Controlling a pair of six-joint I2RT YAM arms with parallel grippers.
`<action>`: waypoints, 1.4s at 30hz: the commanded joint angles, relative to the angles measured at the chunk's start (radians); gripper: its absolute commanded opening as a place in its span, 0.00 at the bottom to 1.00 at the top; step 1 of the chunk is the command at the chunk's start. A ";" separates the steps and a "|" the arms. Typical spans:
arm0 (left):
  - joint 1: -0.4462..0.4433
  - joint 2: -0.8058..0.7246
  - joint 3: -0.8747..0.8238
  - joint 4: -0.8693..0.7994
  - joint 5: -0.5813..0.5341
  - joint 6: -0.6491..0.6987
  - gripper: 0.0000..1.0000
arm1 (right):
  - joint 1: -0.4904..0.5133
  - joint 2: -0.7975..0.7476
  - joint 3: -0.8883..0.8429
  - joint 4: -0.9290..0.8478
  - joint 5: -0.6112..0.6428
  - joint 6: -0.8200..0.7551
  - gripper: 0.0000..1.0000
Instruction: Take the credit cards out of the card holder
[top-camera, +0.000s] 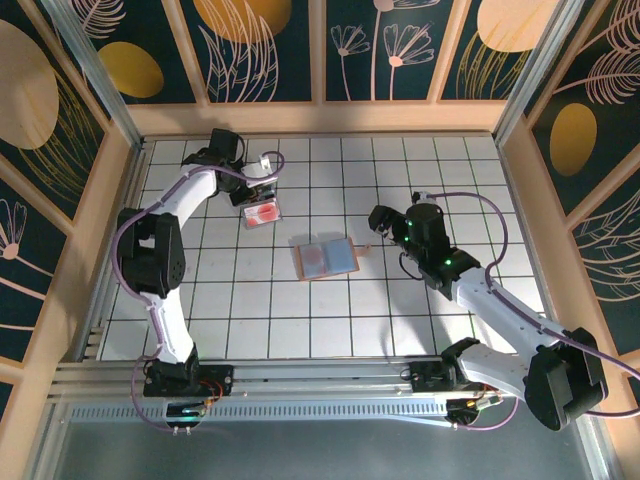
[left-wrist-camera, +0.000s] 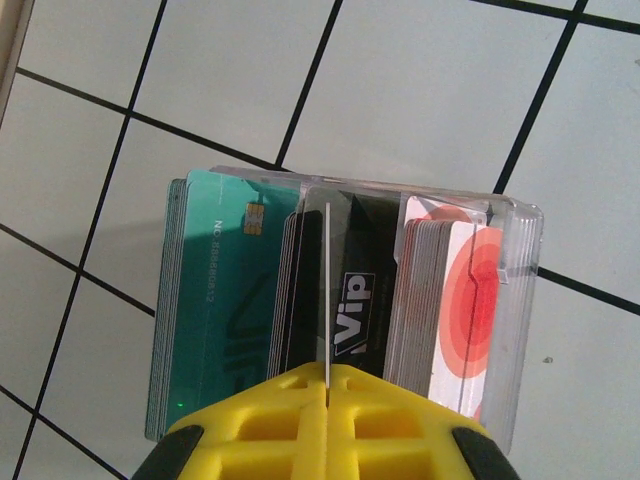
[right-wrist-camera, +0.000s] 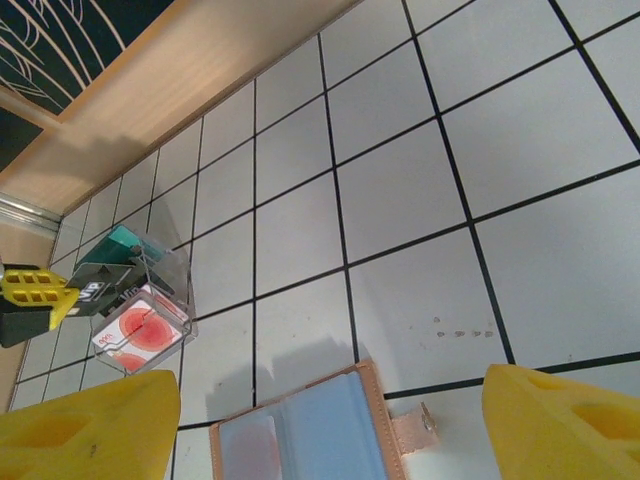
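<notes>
left gripper (left-wrist-camera: 327, 388): fingers pressed together on a thin card (left-wrist-camera: 327, 290), which is edge-on and shows as a pale line past the tips. From above, the gripper (top-camera: 258, 190) sits far left on the table (top-camera: 400, 320), right at the tray (top-camera: 262, 212).
card: upright over the tray's middle slot, in front of the black stack. Cannot tell whether its lower edge touches anything.
tray (left-wrist-camera: 525, 300): clear plastic, three slots side by side, standing on the tiles.
tray contents: teal cards (left-wrist-camera: 215, 300) in one outer slot, black cards (left-wrist-camera: 355, 300) marked "Vip" in the middle, red-white cards (left-wrist-camera: 470, 310) in the other outer slot (each a leaning stack).
right gripper (right-wrist-camera: 320, 425): fingers wide apart with nothing between them. In the wrist view the holder (right-wrist-camera: 330, 415) lies below, between the two tips. From above, the gripper (top-camera: 380, 224) is just right of the holder and not touching it.
holder (top-camera: 340, 256): open and flat mid-table, grey-blue inside with a pinkish-brown rim, well apart from the tray.
holder pockets: a pinkish card (top-camera: 313, 258) shows in the left page, seen also in the right wrist view (right-wrist-camera: 245, 450). The right page looks plain blue.
clasp (right-wrist-camera: 415, 430): small pinkish tab off the holder's right edge, flat on the tile.
</notes>
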 joint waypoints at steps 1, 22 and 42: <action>0.008 0.034 0.038 -0.045 0.013 0.036 0.00 | 0.004 -0.017 0.029 0.008 0.024 0.015 0.80; 0.010 0.078 0.094 -0.040 -0.046 -0.003 0.11 | 0.005 -0.014 0.021 0.028 -0.008 0.021 0.80; 0.008 -0.024 0.116 -0.058 0.017 -0.060 0.26 | 0.031 0.059 0.064 0.006 -0.006 -0.029 0.78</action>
